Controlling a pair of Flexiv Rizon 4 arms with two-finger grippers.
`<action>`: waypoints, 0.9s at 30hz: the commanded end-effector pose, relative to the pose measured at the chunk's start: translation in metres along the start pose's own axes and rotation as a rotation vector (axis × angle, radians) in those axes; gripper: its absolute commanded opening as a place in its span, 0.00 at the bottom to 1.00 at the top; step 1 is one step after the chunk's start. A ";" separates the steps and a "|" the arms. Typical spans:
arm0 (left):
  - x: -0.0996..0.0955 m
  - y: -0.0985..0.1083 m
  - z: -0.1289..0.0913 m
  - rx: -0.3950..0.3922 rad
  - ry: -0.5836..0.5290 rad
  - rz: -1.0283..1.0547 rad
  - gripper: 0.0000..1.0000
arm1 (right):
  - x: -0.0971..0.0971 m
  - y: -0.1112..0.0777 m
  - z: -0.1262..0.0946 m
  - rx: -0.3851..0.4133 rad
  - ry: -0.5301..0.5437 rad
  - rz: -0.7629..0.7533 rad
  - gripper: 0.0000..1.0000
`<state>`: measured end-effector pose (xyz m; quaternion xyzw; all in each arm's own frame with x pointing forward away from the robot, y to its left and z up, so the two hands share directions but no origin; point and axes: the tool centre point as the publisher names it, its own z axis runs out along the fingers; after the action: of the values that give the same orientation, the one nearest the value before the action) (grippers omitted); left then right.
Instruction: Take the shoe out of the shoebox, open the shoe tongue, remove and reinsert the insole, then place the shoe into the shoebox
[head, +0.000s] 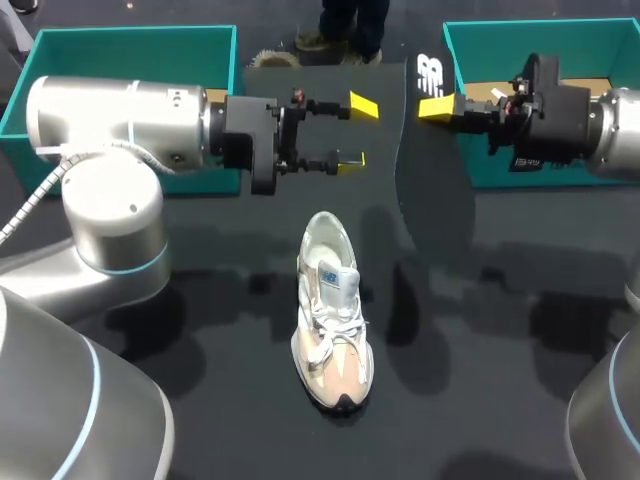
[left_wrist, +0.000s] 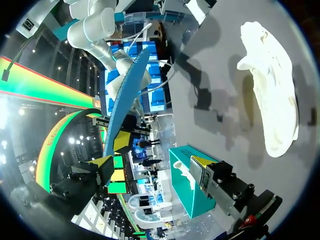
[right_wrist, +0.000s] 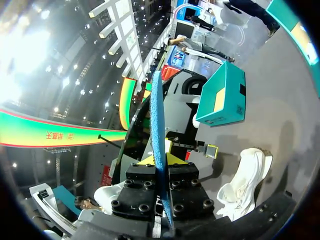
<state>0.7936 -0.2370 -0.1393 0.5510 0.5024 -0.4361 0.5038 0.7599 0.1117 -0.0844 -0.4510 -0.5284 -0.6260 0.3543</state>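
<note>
Our right claw (head: 440, 108) is closed flat on the insole (head: 435, 190), with the thin blue edge pinched between its two fingers. It holds the insole up over the table (head: 200, 320), just in front of the right-hand teal box (head: 560, 24). Our left claw (head: 355, 132) stands wide open and holds nothing. It hangs in front of the left-hand teal box (head: 130, 33), with its tips facing the insole across a small gap.

The shoe (head: 333, 310) stands upright on its sole in the middle of the table, well apart from both boxes. Its long axis runs front to back, toe toward us and heel toward the boxes, leaning slightly off straight. The tongue (head: 338, 280) stands lifted above the laces. The insole's long axis appears to run much the same way as the shoe's, though we cannot tell how steeply it tilts.

We judge the insole to be out and its return to be the step in hand. Next, the right arm needs to pass the insole to the open left claw. The front end then has to slide in under the tongue. The freed right claw could steady the heel or hold the tongue clear.
</note>
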 end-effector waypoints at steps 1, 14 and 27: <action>0.002 0.000 0.003 -0.001 0.003 0.007 1.00 | -0.001 0.001 0.001 0.003 -0.002 0.001 0.00; 0.013 -0.009 0.011 0.046 -0.034 -0.049 1.00 | -0.033 0.009 0.019 -0.036 -0.128 0.219 0.00; 0.013 -0.009 0.013 0.051 -0.058 -0.049 1.00 | -0.038 0.010 0.020 -0.045 -0.141 0.242 0.00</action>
<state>0.7851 -0.2463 -0.1517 0.5401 0.4931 -0.4751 0.4893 0.7854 0.1255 -0.1135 -0.5552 -0.4813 -0.5626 0.3789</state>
